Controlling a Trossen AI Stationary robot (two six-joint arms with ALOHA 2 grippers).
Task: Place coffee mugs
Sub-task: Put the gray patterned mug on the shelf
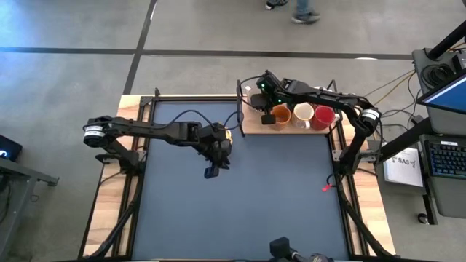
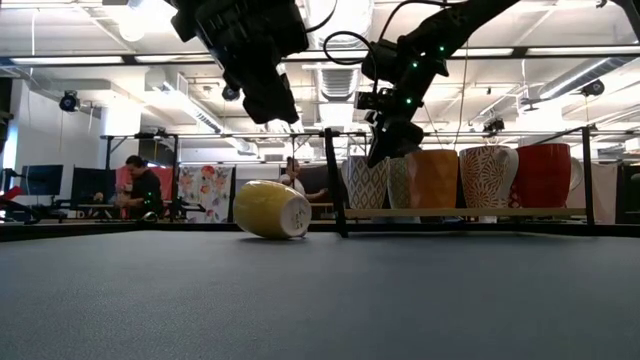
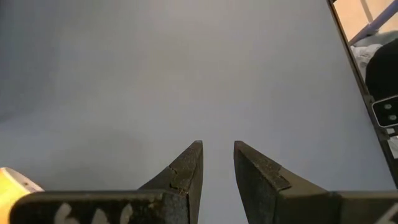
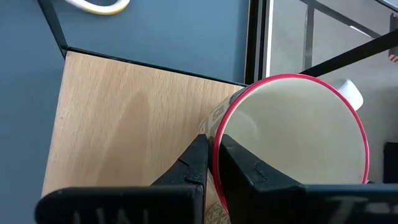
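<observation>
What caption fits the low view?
Yellow mug lying on its side on the table, patterned mugs lined up on a shelf behind.

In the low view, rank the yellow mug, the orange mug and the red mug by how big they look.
1. yellow mug, lying on its side, nearer the camera, so its lead is unsure.
2. red mug and orange mug, upright on the shelf, look about alike.

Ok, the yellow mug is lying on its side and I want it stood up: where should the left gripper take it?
Probably the round body, from straight above. The yellow mug lies on its side on the mat, one flat end facing sideways and its handle showing in the right wrist view, so a rim pinch looks awkward. The left gripper hangs off to one side of it, only slightly open; opened wider, its fingers could straddle the barrel across its axis.
</observation>
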